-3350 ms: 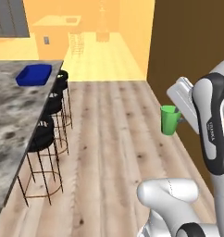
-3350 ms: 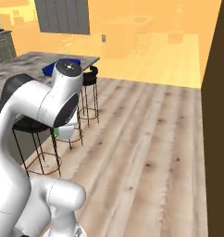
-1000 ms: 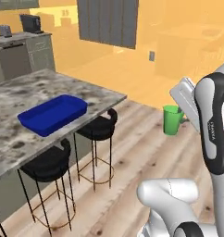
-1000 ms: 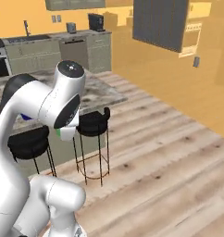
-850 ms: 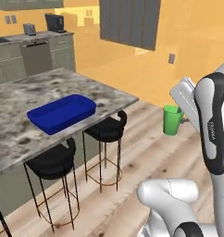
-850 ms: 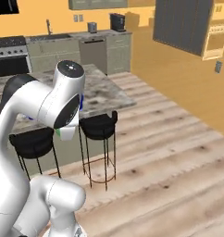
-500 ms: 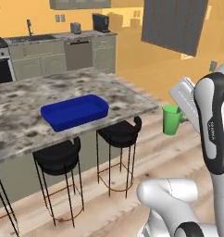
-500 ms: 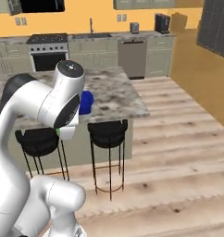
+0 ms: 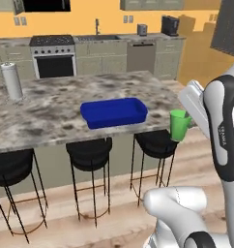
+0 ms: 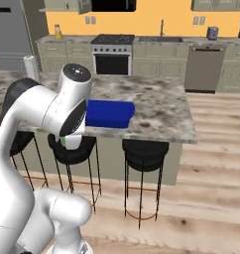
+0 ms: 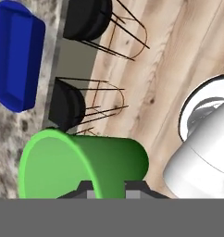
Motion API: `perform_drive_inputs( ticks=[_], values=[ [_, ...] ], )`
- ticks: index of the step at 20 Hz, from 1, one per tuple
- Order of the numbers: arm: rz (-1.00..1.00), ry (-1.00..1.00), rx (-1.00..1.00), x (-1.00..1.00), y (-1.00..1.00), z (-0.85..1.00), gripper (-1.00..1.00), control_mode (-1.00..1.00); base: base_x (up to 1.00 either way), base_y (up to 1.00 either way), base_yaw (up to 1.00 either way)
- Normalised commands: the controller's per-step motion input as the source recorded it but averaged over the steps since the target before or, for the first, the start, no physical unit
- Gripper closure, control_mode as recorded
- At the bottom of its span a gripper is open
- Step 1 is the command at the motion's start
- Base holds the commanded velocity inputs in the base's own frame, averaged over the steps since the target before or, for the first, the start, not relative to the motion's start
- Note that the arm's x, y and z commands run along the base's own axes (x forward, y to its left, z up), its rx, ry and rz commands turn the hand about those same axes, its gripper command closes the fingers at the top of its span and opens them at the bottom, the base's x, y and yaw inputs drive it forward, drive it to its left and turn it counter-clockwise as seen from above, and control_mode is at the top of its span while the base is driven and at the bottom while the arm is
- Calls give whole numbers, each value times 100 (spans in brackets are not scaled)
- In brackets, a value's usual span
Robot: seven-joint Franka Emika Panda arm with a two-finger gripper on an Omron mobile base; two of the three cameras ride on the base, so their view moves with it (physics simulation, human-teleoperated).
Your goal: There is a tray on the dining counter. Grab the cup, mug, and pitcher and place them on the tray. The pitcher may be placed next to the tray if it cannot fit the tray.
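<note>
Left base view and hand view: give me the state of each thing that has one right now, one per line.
cup: upright, held in the air off the counter's edge, above the stools.
gripper: shut on the cup.
tray: nothing in it, flat on the dining counter.
paper towel roll: upright at the counter's left end.
stools: tucked under the counter.

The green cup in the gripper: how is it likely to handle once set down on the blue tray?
The green cup looks rigid and thin-walled, probably light. Its plain smooth wall suggests it could slip in the gripper. Handleless and round, it would likely roll if it tipped on the blue tray.
</note>
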Motion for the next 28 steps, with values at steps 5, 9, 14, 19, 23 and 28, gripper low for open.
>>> perform_drive_inputs(
  ticks=[5,9,14,19,23,28],
  values=[
    [0,0,0,0,0,0,100,100,22,0,32],
    [0,0,0,0,0,0,100,100,47,0,10],
    [0,0,0,0,0,0,100,100,51,4,0],
    [0,0,0,0,0,0,100,100,42,28,-5],
    [0,0,0,0,0,0,100,100,42,29,-6],
    [0,0,0,0,0,0,100,100,53,20,-5]
  ],
)
